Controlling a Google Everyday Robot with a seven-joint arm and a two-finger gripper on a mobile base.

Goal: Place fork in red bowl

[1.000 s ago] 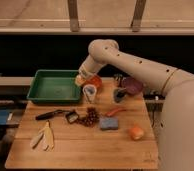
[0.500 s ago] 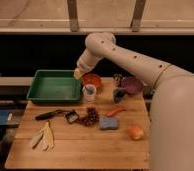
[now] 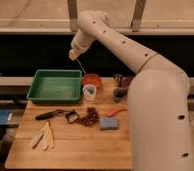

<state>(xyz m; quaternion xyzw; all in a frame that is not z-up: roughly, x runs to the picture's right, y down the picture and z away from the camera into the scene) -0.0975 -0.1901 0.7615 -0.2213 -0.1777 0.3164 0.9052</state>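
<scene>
My gripper point(image 3: 73, 54) is raised high above the back of the table, over the gap between the green tray and the red bowl. It is shut on the fork point(image 3: 80, 66), a thin silvery line hanging down and slightly right from it. The fork's lower end is well above the red bowl point(image 3: 92, 79). The bowl is round and orange-red and stands at the back of the table, right of the tray and behind a white cup.
A green tray point(image 3: 55, 86) stands at the back left. A white cup point(image 3: 90, 92) is in front of the red bowl. A purple bowl point(image 3: 125, 81) is partly hidden by my arm. A black-handled utensil point(image 3: 52, 114), dark grapes point(image 3: 90, 118), a blue sponge point(image 3: 109, 123) and a banana peel point(image 3: 44, 137) lie in front.
My gripper has risen from just above the red bowl to high over the table and moved a little left, with the fork now hanging from it.
</scene>
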